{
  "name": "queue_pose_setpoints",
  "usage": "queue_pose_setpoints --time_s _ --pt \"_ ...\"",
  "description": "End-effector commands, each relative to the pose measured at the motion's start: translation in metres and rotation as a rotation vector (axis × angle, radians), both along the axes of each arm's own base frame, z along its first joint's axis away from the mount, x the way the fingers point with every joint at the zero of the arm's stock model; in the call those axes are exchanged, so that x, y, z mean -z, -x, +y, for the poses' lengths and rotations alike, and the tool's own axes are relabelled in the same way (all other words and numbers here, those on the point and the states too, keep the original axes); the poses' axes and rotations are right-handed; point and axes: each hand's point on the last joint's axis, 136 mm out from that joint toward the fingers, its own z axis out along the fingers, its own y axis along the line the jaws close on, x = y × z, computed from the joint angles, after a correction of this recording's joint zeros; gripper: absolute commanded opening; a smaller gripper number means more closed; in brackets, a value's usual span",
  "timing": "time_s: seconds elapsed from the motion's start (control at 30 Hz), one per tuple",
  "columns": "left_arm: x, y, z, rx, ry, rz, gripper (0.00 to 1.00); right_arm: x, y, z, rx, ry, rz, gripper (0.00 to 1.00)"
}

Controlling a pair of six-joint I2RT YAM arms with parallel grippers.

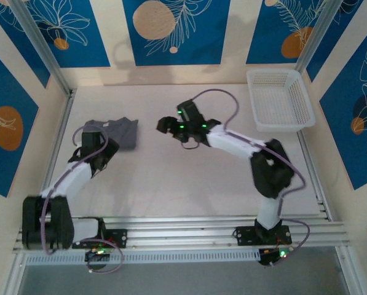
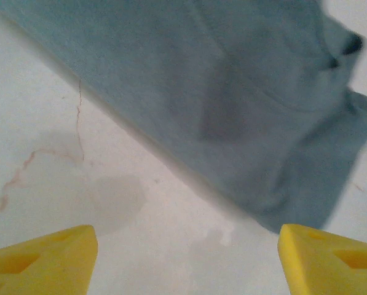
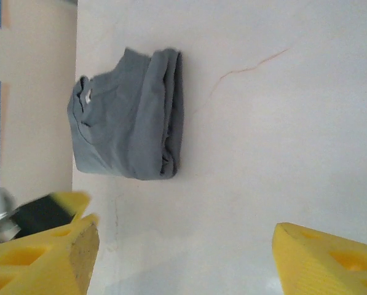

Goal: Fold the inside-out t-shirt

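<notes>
Grey and folded into a compact bundle, the inside-out t-shirt (image 1: 118,132) lies at the far left of the counter (image 1: 171,184). The left tool (image 2: 186,246), spread and empty, hangs just beside it; the right tool (image 3: 183,246), also spread, is over mid-counter. A white basket (image 1: 288,126) sits far right.

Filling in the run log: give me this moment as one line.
t-shirt: folded bundle, far left | left tool: open, empty, beside t-shirt | right tool: open, empty, centre | white basket: empty, far right

we read no text, number or brand anywhere; the wall panels (image 1: 171,31) carry only leaf and flower drawings and round shapes, and the shirt's (image 3: 128,129) pale tag (image 3: 88,93) is too blurred to read.
</notes>
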Motion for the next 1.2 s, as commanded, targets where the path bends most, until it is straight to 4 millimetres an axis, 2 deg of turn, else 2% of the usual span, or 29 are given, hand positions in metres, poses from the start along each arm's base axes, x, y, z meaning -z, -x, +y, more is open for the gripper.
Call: queue_pose_setpoints --time_s 0.0,0.17,0.33,0.57,0.7,0.8,0.9,1.07,1.17 --pt "-0.002 -0.046 -0.009 -0.044 0.181 -0.097 0.76 -0.007 0.032 -0.026 -0.004 0.028 -0.028 0.75" --pt "0.017 -0.080 -0.001 -0.113 0.174 -0.075 0.78 -0.005 0.062 -0.070 0.080 0.029 0.000 0.75" --pt "0.024 -0.120 0.002 -0.105 0.166 -0.084 0.74 -0.012 0.070 -0.090 0.102 0.069 -0.011 0.75" --pt "0.050 -0.191 -0.005 -0.109 0.254 -0.111 0.64 -0.014 0.065 -0.096 0.104 0.112 -0.015 0.75" --pt "0.045 -0.225 0.003 -0.113 0.233 -0.135 0.64 -0.009 0.063 -0.092 0.084 0.127 0.001 0.75" --pt "0.032 -0.250 0.006 -0.104 0.255 -0.183 0.63 -0.004 0.061 -0.088 0.070 0.139 0.015 0.75" --pt "0.014 -0.254 0.006 -0.084 0.255 -0.212 0.63 -0.002 0.059 -0.086 0.059 0.158 0.022 0.75" --pt "0.003 -0.226 0.008 -0.091 0.226 -0.187 0.63 -0.002 0.055 -0.081 0.048 0.150 0.020 0.75" --pt "-0.002 -0.221 0.006 -0.071 0.215 -0.194 0.63 -0.002 0.055 -0.077 0.036 0.146 0.027 0.75"
